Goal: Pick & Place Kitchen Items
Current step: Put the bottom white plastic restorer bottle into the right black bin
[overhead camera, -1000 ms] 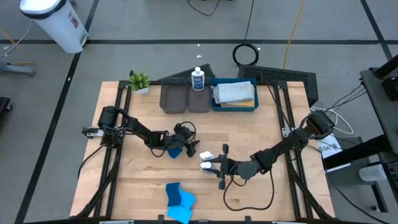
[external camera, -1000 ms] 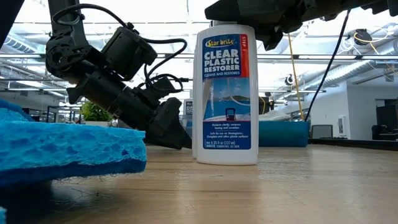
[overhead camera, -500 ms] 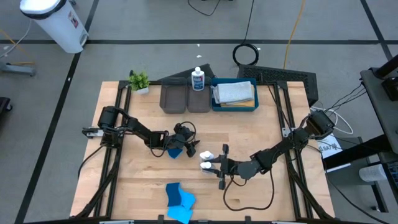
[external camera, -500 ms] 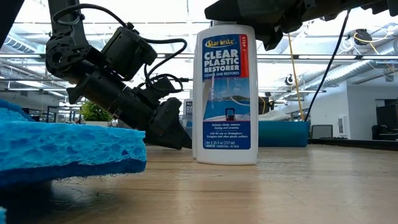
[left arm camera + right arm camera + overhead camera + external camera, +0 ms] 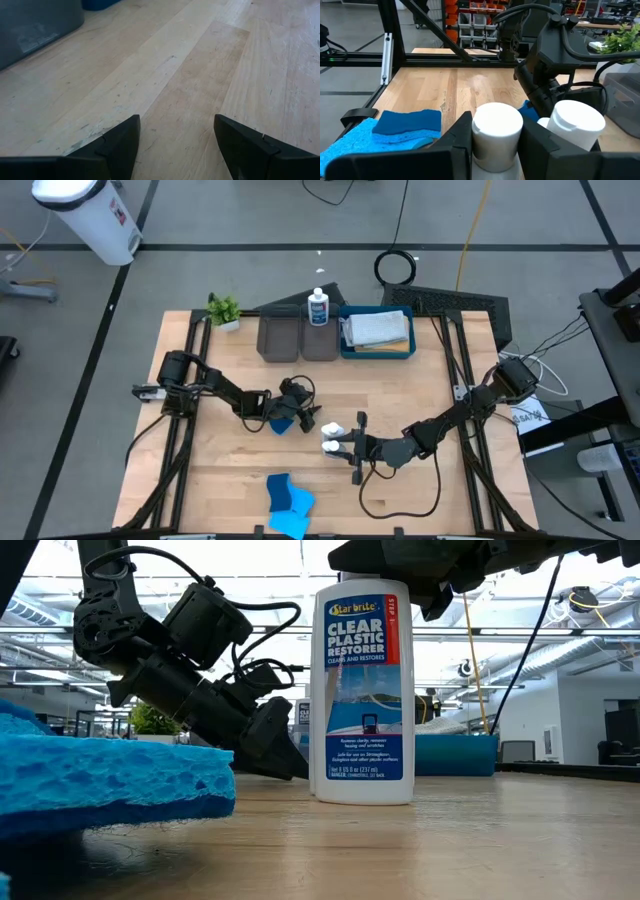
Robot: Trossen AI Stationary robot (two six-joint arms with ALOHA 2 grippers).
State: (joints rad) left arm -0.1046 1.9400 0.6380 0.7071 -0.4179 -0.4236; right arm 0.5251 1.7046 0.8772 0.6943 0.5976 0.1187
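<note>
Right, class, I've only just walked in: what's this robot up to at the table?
The right gripper is closed around the neck of a white bottle standing upright mid-table, with a second bottle right beside it. The left gripper is open, low over bare wood next to them, holding nothing. Two blue sponges lie at the front edge. At the back sit the trays, one holding a folded cloth, and a third bottle.

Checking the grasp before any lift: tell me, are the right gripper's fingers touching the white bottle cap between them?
Touching. The right wrist view shows both dark fingers pressed against the white bottle cap, no gap visible.
</note>
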